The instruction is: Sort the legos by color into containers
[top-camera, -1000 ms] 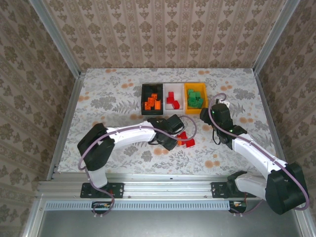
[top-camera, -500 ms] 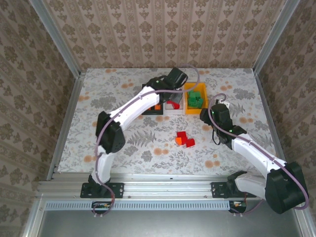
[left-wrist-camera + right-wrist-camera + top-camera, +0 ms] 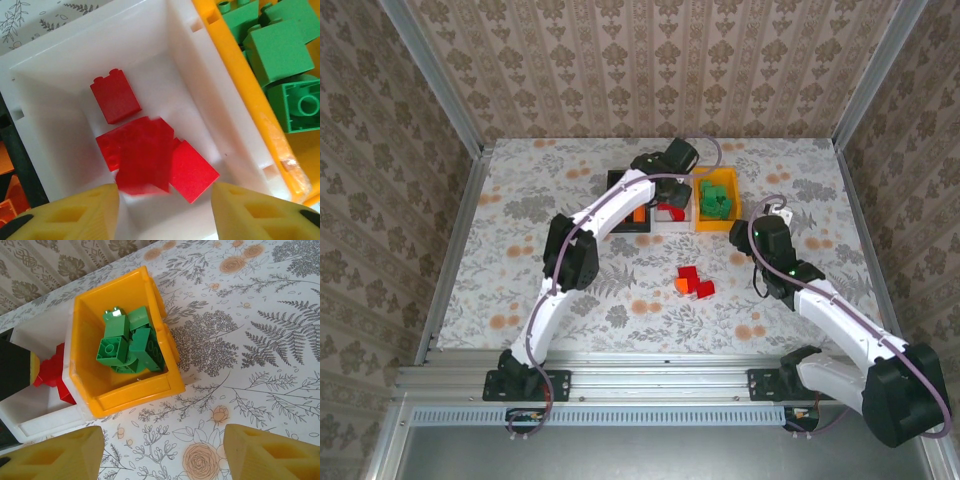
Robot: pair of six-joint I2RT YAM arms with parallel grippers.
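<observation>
The worktop (image 3: 510, 230) was covered with a white sheet printed with grey ferns and orange flowers. Brown wallpaper (image 3: 640, 70) with a leafy pattern stood on three sides of it. Silver metal rails (image 3: 454, 250) ran along the edges.

Three small plastic boxes sat in a row, side by side, at the middle of the worktop's far edge. A black bin (image 3: 612, 200) was on the left, a white bin (image 3: 60, 125) in the middle and an orange-yellow bin (image 3: 135, 390) on the right. Orange lego bricks (image 3: 638, 213) lay in the black bin, red lego bricks (image 3: 115, 95) in the white bin and green lego bricks (image 3: 127, 342) in the orange-yellow bin.

The left gripper (image 3: 165, 210) hung over the white bin with its fingers wide apart and nothing between them. Under it was a blurry red brick (image 3: 142, 160), on top of the other red ones.

The right gripper (image 3: 162, 452) hung over the bare worktop, just on the near side of the orange-yellow bin. Its fingers were wide apart too, and it held nothing.

Four loose bricks (image 3: 692, 282), three red and one orange, lay close together near the middle of the worktop.
</observation>
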